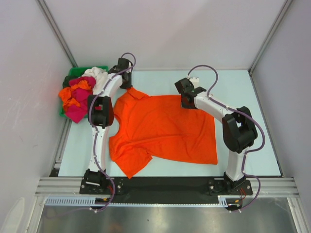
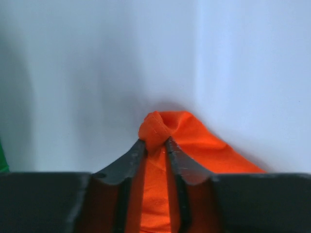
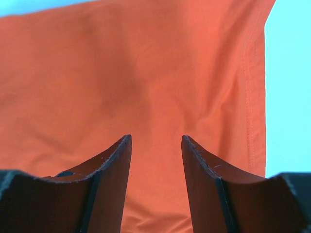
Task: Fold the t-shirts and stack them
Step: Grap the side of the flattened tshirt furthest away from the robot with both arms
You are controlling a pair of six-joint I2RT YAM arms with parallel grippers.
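T-shirt (image 1: 165, 128), plain bright orange, soft cloth, short-sleeved, spread almost flat in the middle of the table between the two arms. One sleeve slumped toward the near edge at the lower left of the top view; far-left corner drawn up into a small peak. Some creasing across the body, straight edge on the right side.

Left gripper (image 2: 155, 143), black, two-fingered, pinching that far-left peak: in the left wrist view, a bunched knob of the orange t-shirt (image 2: 194, 141) squeezed between the fingertips and standing just above them, more cloth trailing down between the fingers. Same gripper in the top view (image 1: 129, 85) at the far-left tip of the shirt, close to the bin.

Right gripper (image 3: 155, 138), black, fingers spread with a clear gap and nothing between them, poised over the cloth (image 3: 146, 73) near a stitched hem at the right of that view. In the top view (image 1: 187, 101), placed at the shirt's far edge, short of the far-right corner. Contact with the cloth not possible to tell.

Further shirts heaped at the far left: magenta t-shirt (image 1: 77, 109), a second crumpled orange one (image 1: 70, 97), white t-shirt (image 1: 97, 75), all in the green plastic bin (image 1: 77, 72).

Pale blue tabletop (image 1: 243, 97) underneath, bare around the shirt on the right and near sides.
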